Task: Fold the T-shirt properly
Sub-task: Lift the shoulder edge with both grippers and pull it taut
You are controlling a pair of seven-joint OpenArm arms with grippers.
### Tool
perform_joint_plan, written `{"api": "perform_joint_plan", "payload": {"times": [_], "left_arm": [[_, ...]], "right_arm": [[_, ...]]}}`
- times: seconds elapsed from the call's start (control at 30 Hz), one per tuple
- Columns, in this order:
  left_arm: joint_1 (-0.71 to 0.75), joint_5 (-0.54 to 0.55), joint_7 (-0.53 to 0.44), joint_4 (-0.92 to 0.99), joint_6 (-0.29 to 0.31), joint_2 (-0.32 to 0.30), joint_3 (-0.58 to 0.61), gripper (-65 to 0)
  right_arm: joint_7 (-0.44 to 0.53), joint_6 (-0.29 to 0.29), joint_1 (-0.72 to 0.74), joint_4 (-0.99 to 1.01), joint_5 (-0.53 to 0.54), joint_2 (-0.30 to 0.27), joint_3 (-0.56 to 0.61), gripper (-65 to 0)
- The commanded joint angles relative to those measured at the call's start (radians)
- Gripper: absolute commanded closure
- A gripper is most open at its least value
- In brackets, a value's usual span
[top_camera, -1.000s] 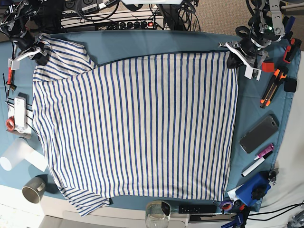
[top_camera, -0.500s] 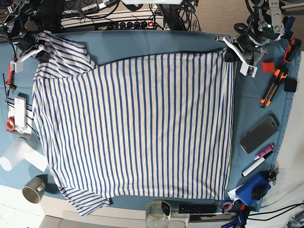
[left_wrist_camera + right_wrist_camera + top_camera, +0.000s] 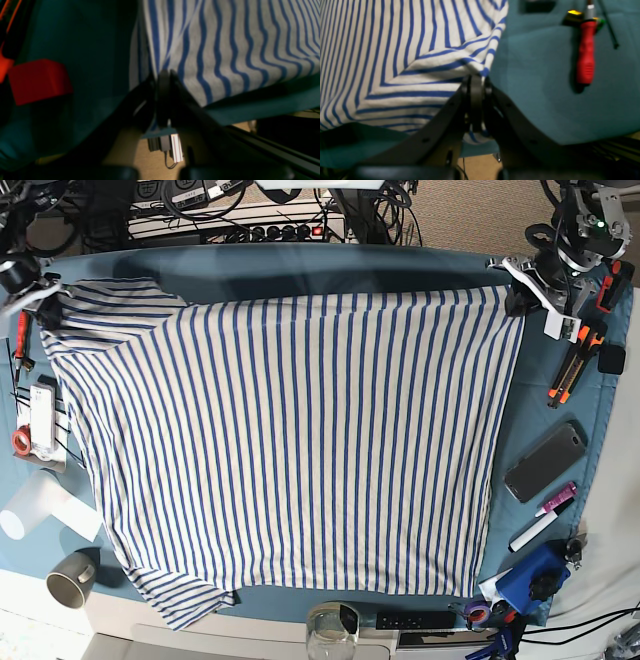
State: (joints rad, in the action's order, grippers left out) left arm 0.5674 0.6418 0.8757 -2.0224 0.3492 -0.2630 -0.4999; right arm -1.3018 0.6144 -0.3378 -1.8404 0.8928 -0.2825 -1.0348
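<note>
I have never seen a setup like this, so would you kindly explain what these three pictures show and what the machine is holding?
This is a robot with two arms. One picture looks down from above; the other two come from cameras on each wrist, looking along the fingers. A large white cloth T-shirt with thin blue stripes lies spread on a teal-blue tablecloth. The left gripper is shut on one top corner, at the overhead picture's right; the right gripper is shut on the other, by a sleeve. Around the edges lie a grey phone, a red-handled screwdriver and a beige mug.
</note>
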Motion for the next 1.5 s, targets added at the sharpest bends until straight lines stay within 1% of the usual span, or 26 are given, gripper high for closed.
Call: {"api": "perform_joint_plan", "payload": {"times": [0.0, 0.2, 0.43, 0.57, 0.63, 0.7, 0.73, 0.8, 0.9, 0.97, 1.1, 1.23, 1.33, 1.47], "left_arm": [[0.003, 0.01, -0.004, -0.016, 0.0, -0.009, -0.01, 0.0], [0.006, 0.01, 0.051, -0.024, 0.0, -0.009, -0.01, 0.0], [0.076, 0.005, 0.051, -0.122, 0.0, -0.009, -0.01, 0.0], [0.09, -0.057, 0.049, -0.159, -0.001, -0.009, -0.011, 0.0], [0.09, -0.063, 0.05, -0.159, -0.001, -0.009, -0.024, 0.0], [0.1, -0.062, 0.051, -0.159, -0.026, -0.009, -0.051, 0.0], [0.106, -0.062, 0.051, -0.159, -0.043, -0.009, -0.071, 0.0], [0.121, -0.061, 0.046, -0.159, -0.045, -0.009, -0.114, 0.0], [0.125, -0.024, 0.045, -0.159, -0.035, -0.009, -0.175, 0.0], [0.125, 0.024, 0.045, -0.159, -0.034, -0.009, -0.196, 0.0], [0.125, 0.052, 0.045, -0.159, -0.034, -0.009, -0.197, 0.0], [0.114, 0.062, 0.041, -0.159, -0.034, -0.009, -0.197, 0.0], [0.103, 0.062, 0.022, -0.159, -0.035, -0.009, -0.197, 0.0], [0.082, 0.061, 0.023, -0.158, -0.034, -0.009, -0.197, 0.0]], "right_arm": [[0.012, -0.001, -0.001, -0.019, 0.02, -0.023, -0.024, 0.0], [-0.004, 0.0, -0.034, -0.019, 0.066, -0.023, -0.06, 0.0], [-0.003, 0.0, -0.05, -0.019, 0.069, -0.023, -0.06, 0.0], [-0.002, 0.0, -0.05, -0.019, 0.069, -0.023, -0.061, 0.0], [-0.005, 0.0, -0.05, -0.019, 0.081, -0.023, -0.063, 0.0], [-0.01, 0.0, -0.05, -0.019, 0.106, -0.023, -0.08, 0.0], [-0.011, 0.001, -0.05, -0.019, 0.114, -0.023, -0.097, 0.0], [-0.019, 0.003, -0.05, -0.019, 0.13, -0.023, -0.14, 0.0], [-0.063, 0.003, -0.055, -0.019, 0.174, -0.023, -0.198, 0.0], [-0.065, 0.004, -0.074, -0.019, 0.192, -0.023, -0.204, 0.0], [-0.08, 0.011, -0.095, -0.019, 0.217, -0.023, -0.203, 0.0], [-0.074, 0.011, -0.09, -0.019, 0.215, -0.037, -0.201, 0.0], [-0.069, 0.011, -0.089, -0.018, 0.204, -0.06, -0.196, 0.0], [-0.042, 0.011, -0.088, -0.018, 0.175, -0.09, -0.196, 0.0]]}}
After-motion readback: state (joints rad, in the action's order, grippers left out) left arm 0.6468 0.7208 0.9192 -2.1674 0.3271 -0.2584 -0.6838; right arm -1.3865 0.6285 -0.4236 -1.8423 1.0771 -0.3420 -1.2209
